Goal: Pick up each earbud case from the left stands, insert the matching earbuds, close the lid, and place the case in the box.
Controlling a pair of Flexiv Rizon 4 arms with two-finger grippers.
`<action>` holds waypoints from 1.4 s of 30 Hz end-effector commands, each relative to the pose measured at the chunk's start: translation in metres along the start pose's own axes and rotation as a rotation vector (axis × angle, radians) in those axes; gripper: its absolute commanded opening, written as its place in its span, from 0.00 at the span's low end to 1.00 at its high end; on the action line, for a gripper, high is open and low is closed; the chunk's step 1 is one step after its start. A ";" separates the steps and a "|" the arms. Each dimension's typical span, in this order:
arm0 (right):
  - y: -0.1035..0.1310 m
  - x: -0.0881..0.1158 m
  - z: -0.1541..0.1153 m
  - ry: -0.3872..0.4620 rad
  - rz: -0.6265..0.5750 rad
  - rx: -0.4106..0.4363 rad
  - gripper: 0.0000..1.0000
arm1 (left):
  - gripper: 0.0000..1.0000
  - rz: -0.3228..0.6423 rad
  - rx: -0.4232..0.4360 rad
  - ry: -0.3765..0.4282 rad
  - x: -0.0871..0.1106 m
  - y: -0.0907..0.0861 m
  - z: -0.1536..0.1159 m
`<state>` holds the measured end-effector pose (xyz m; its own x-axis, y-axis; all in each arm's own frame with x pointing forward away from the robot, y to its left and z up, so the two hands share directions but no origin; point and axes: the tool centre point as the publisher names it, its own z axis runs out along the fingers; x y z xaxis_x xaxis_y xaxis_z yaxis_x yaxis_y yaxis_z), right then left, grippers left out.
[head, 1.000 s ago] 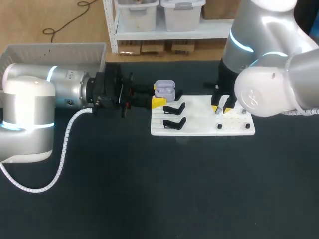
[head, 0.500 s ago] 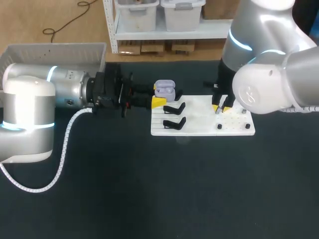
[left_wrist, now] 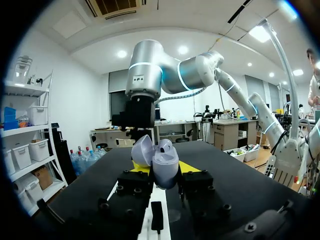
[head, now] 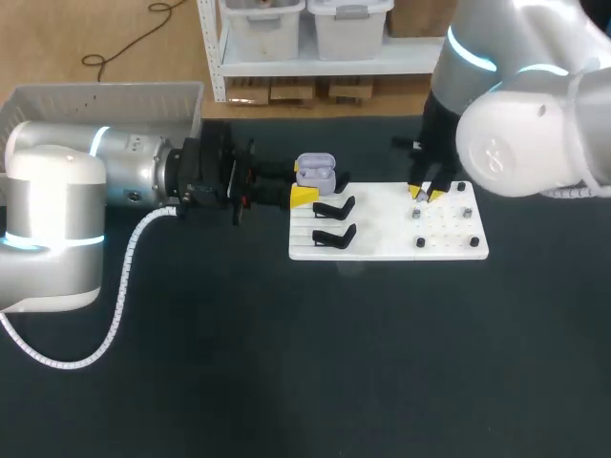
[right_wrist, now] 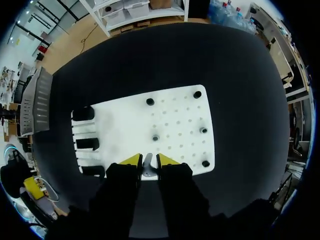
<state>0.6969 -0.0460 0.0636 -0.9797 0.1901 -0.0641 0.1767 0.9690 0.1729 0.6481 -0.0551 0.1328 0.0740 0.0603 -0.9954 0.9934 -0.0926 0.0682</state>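
One dark table [head: 286, 382] bearing a grey box [head: 95, 100] at its far left and a white board [head: 382, 250] near the middle, with black stands [head: 334, 206] along the board's left part. Clamps, in the left gripper [left_wrist: 165, 168], a lilac earbud case [left_wrist: 164, 161] — lid open, at the board's far left corner, yellow-tipped fingers touching it from both sides. Pinches, in the right gripper [right_wrist: 148, 160] over the board's right part among small dark pegs [head: 420, 242], a small pale earbud [right_wrist: 148, 158] — tips narrow, close against it.
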 end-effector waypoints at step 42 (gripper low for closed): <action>0.122 0.069 -0.162 0.143 -0.331 -0.060 0.00 | 0.00 0.003 -0.002 -0.002 0.001 0.000 0.000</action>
<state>0.6352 0.0587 0.2378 -0.9897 -0.1424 0.0126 -0.1361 0.9660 0.2198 0.6481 -0.0551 0.1328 0.0740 0.0604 -0.9954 0.9934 -0.0926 0.0682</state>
